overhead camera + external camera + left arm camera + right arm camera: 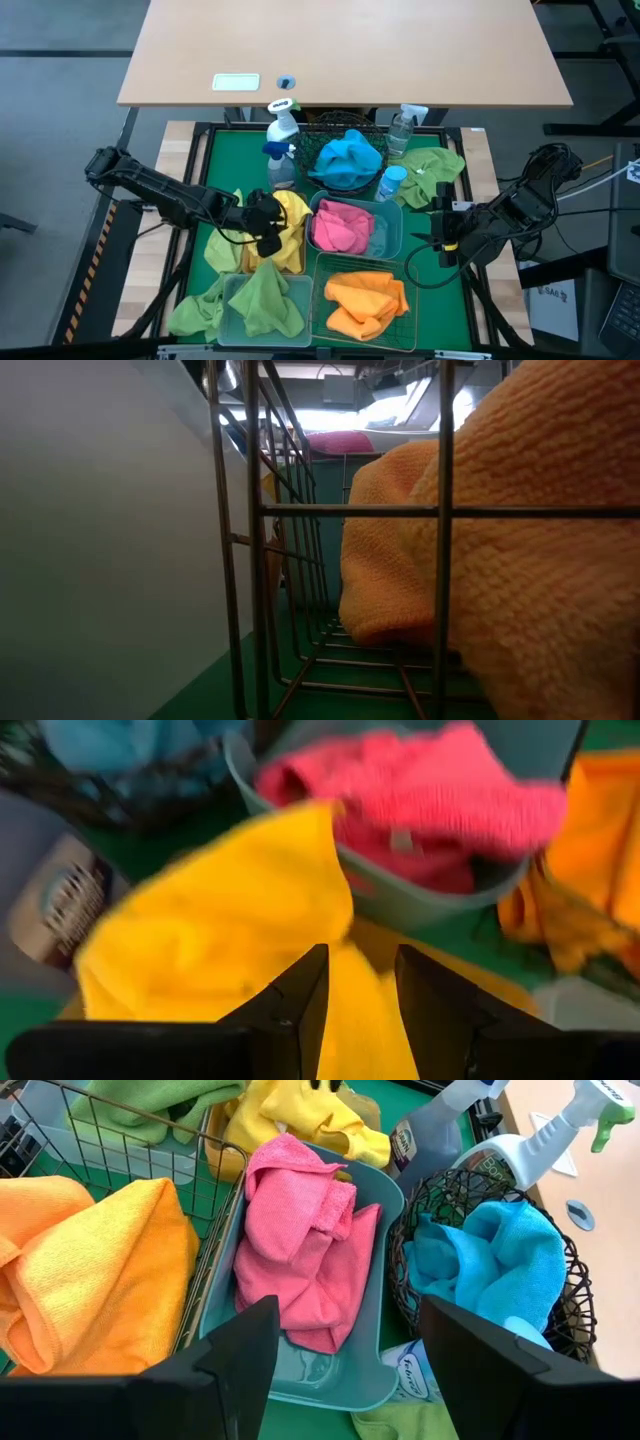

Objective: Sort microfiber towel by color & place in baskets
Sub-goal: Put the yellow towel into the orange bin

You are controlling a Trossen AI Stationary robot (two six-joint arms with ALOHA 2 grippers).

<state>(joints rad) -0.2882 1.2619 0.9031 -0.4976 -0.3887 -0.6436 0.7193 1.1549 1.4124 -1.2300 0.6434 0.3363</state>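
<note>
Left hand half open over yellow towel, just beside teal bin; no grip we see. Risk: cloth snags finger, drags out. Right hand part open, empty.

— Any print to read?
— Only "Febreze" in part, on the label of a spray bottle standing just beside the teal bin.
— On the other bottles?
— A label on a bottle near that same bin, lettering too blurred to make out.
</note>
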